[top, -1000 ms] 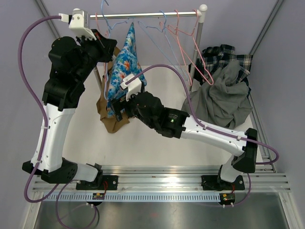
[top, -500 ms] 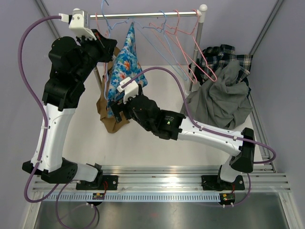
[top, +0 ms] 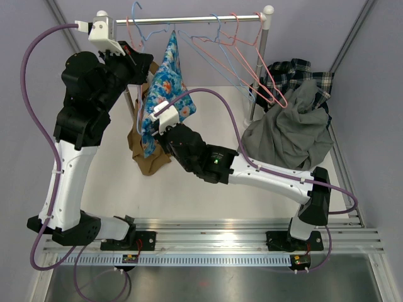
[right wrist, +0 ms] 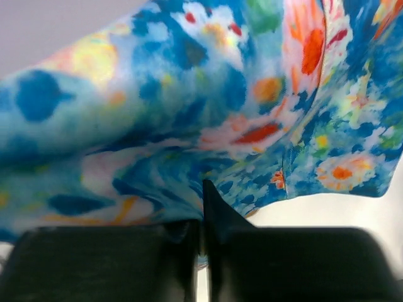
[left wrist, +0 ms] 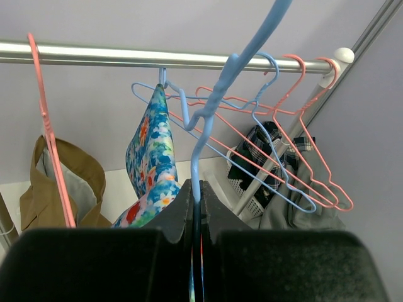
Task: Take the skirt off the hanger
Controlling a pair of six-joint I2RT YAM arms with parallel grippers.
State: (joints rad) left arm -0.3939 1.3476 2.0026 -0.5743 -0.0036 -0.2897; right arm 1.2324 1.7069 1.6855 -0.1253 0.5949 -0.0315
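Note:
The skirt (top: 167, 78), blue with bright flowers, hangs by its top from the rail (top: 201, 19) on a blue hanger. My left gripper (top: 140, 58) is up beside the rail, shut on a light-blue hanger wire (left wrist: 214, 107). Its jaws (left wrist: 196, 187) pinch the wire, and I cannot tell whether this is the hanger bearing the skirt (left wrist: 148, 160). My right gripper (top: 160, 124) reaches in from the right, low on the skirt. Its jaws (right wrist: 201, 204) are shut on a fold of the floral cloth (right wrist: 189, 107), which fills that view.
A brown bag stands behind a pink hanger (left wrist: 50, 145) left of the skirt. Several bare pink and blue hangers (top: 249, 56) crowd the rail's right half by the post (top: 259, 69). A pile of grey and plaid clothes (top: 293, 123) lies at the right.
My right gripper has shut on the skirt's cloth, pulling the lower edge out to the right. The left gripper has kept its grip on the wire.

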